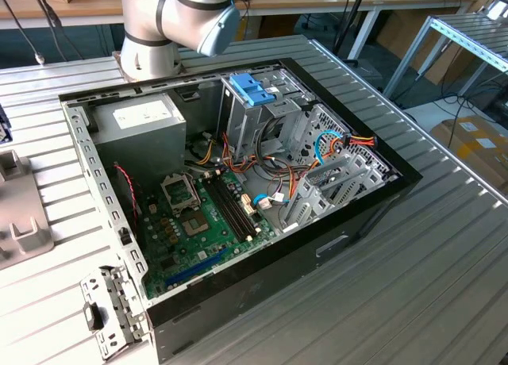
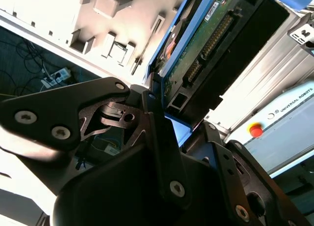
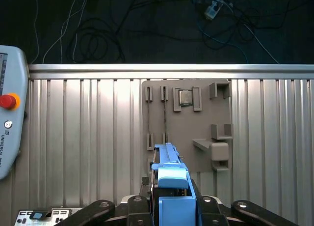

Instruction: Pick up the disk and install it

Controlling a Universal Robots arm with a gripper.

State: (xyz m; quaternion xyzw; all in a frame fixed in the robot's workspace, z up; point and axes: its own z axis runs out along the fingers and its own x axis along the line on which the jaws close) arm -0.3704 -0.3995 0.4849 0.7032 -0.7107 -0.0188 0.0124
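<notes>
Ribbed aluminium table (image 1: 444,262) fills most of the exterior view, with desks and cables on a dark floor behind it. On the table lies an open black computer case (image 1: 262,295), its side panel off and its inside facing up. The grey robot arm (image 1: 178,16) stands at the far edge of the table, just behind the case. Inside the case a grey power supply box (image 1: 143,127) with a white sticker sits at the corner nearest the arm, a green motherboard (image 1: 198,222) lies beside it, and a metal drive cage (image 1: 274,127) with a blue plastic tab (image 1: 252,87) on top stands toward the exterior view's right, among loose coloured wires. In the first wrist view a grey handheld controller (image 3: 10,118) with a red button (image 3: 7,101) rests on the ribbed surface, well apart from a flat grey parts tray (image 3: 181,137) that has a small square chip (image 3: 185,97) set in one slot. The disk (image 3: 169,174) sits between the black fingers of the gripper (image 3: 172,209), which is closed on its light-blue side rails. It is held edge-on over the near edge of the tray, and it appears clear of the tray, though contact cannot be ruled out. The second wrist view shows its green circuit board (image 2: 206,44) with a row of connector pins.
</notes>
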